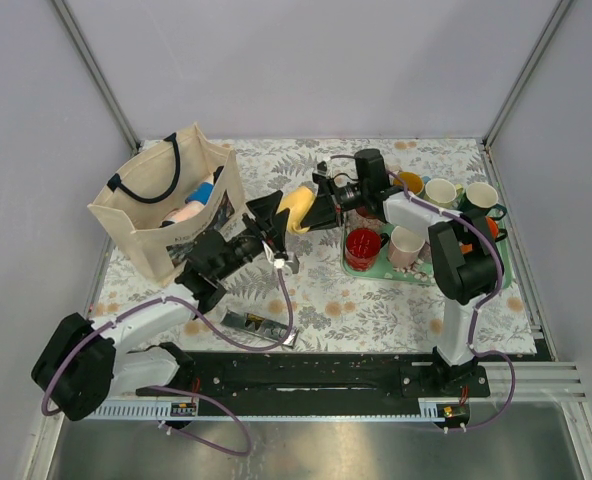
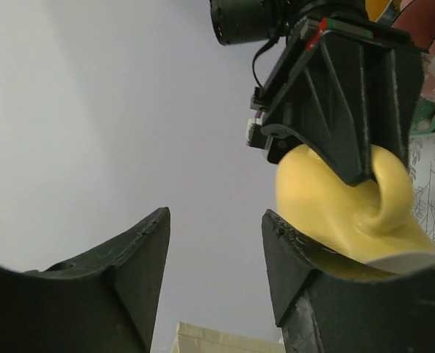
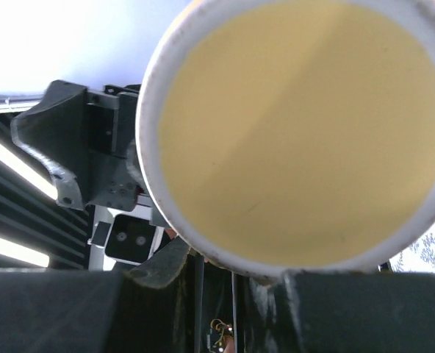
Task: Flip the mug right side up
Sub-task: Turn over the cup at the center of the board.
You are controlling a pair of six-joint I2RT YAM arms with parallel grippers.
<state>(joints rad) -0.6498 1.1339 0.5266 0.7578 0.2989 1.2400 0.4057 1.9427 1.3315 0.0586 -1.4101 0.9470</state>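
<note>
The right gripper (image 1: 317, 207) is clamped on the yellow mug (image 1: 298, 208) at its handle side and holds it in the air, tilted, at the centre of the overhead view. In the right wrist view the mug's round end fills the upper right. The left gripper (image 1: 273, 217) is spread open just beside the mug. In its own wrist view mostly grey wall shows between its fingers (image 2: 129, 257), and the mug sits beyond the right-hand one. Below lies the bench (image 1: 376, 310) under a floral cloth, closed in by grey walls. A canvas tote bag (image 1: 146, 215) stands at left, near the left arm. A green tray (image 1: 412, 274) of mugs sits at right, with a red mug (image 1: 363, 247) nearest the centre. A small dark packet (image 1: 261, 323) lies by the front edge. Bare cloth shows at lower right and along the back.
</note>
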